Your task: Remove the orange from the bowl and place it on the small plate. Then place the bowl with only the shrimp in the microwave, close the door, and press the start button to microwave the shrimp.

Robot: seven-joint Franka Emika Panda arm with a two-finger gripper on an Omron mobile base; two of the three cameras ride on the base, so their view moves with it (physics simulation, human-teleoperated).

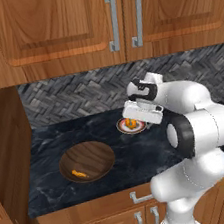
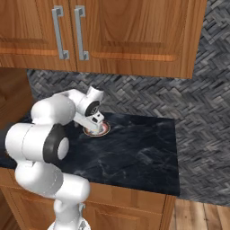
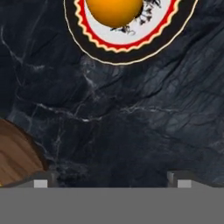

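The orange (image 3: pixel 114 11) sits on the small plate (image 3: pixel 127 54), a white face inside a red and dark rim. On the counter's back middle, the plate (image 1: pixel 136 129) carries the orange (image 1: pixel 129 122) just under my hand. My gripper (image 3: pixel 112 183) hovers above the counter beside the plate, open, with nothing between its fingers; it also appears as the gripper (image 1: pixel 139 119) and the gripper (image 2: pixel 94 123). The wooden bowl (image 1: pixel 97 154) stands to the left, apart from the hand, with the shrimp (image 1: pixel 79 174) inside. The bowl's rim (image 3: pixel 17 157) shows low left. The microwave and its door are out of view.
A dark marble counter (image 1: pixel 141 160) runs under everything, with its front edge near the base. Wooden wall cabinets (image 1: pixel 96 20) hang overhead, and a tall wooden panel (image 1: pixel 3 149) bounds the counter's left end. The counter's right end (image 2: pixel 173 152) drops off to the floor.
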